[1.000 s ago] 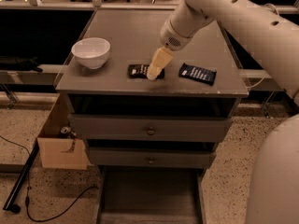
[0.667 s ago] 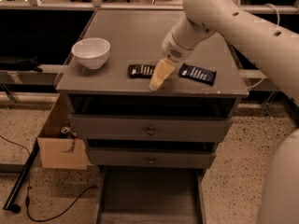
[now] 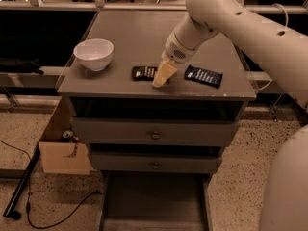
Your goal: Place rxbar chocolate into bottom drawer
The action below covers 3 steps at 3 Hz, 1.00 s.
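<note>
rxbar chocolate (image 3: 143, 73) left-right, gripper (image 3: 159, 82) over it

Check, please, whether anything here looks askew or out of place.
Nothing stands out: the rxbar chocolate lies flat on the cabinet top, the gripper is at its right end, and the bottom drawer stands open.

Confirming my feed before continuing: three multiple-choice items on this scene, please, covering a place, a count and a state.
1. Where is the tan gripper? A by the floor; B at the right end of the black-brown wrapped rxbar chocolate; C inside a drawer.
2. Wrapped bars on the grey cabinet top? A one; B four; C two.
3. The grey bottom drawer is: A pulled out; B shut; C missing.
Key: B, it covers that bar's right end; C, a navy blue bar lies alongside; A, its floor shows.
</note>
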Each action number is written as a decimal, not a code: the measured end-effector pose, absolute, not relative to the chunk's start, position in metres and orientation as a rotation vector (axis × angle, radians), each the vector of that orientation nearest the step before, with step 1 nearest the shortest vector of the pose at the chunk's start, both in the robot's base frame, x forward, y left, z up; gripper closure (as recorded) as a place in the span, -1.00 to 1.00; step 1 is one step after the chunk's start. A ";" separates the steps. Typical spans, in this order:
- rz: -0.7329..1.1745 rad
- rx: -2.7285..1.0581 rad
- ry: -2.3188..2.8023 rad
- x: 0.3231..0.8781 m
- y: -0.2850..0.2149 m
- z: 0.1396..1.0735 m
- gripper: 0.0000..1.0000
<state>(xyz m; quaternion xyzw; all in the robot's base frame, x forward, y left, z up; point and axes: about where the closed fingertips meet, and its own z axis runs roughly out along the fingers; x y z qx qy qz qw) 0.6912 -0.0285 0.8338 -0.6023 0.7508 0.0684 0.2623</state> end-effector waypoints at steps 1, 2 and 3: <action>0.185 -1.630 2.031 0.691 -0.029 0.834 0.00; 0.185 -1.630 2.031 0.691 -0.028 0.834 0.62; 0.185 -1.630 2.031 0.691 -0.028 0.834 1.00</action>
